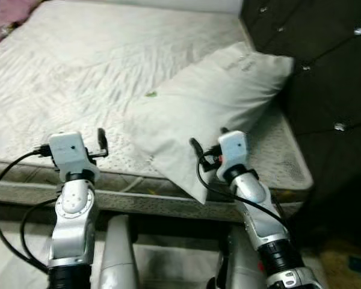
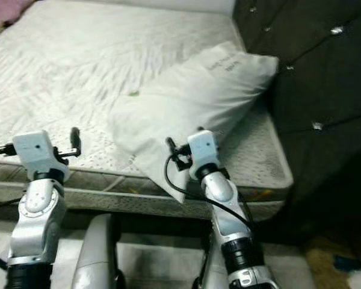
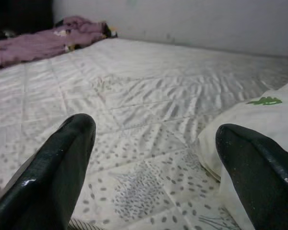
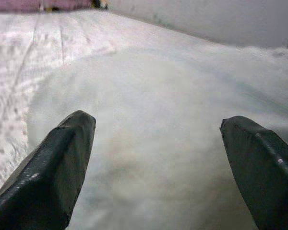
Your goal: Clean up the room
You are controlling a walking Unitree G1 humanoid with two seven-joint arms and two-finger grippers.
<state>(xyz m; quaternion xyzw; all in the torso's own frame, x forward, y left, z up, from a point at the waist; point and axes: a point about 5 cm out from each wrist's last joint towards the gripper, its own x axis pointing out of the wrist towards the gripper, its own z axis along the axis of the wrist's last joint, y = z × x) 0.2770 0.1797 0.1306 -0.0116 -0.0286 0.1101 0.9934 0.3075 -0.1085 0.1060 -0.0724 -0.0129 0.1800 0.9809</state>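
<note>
Two silver arms are raised in the foreground of the head views, above the near edge of a bed [image 1: 78, 84]. On the robot's left, the left gripper [image 3: 156, 158] is held over the near part of the mattress, and its two black fingers [image 3: 53, 177] are seen spread wide apart in the left wrist view, with nothing between them. On the robot's right, the right gripper [image 4: 158, 163] is held just at the lower end of a white pillow [image 1: 210, 102]; its fingers [image 4: 48, 172] are likewise parted, with the pillow's cloth seen beyond the gap, and whether it is touched cannot be told. The pillow is laid slantwise on the right part of the bed, its upper end resting against a dark tufted headboard [image 1: 325, 66] and its lower corner hanging over the mattress edge. A small green mark [image 1: 151, 94] is seen on the pillow's left edge, and faint printed lettering near its upper end. The mattress is covered with a pale quilted sheet with a speckled pattern. A purple blanket [image 3: 33, 43] is bunched at the far corner of the bed, by a light wall [image 3: 182, 19]. Black cables are looped from both wrists.
</note>
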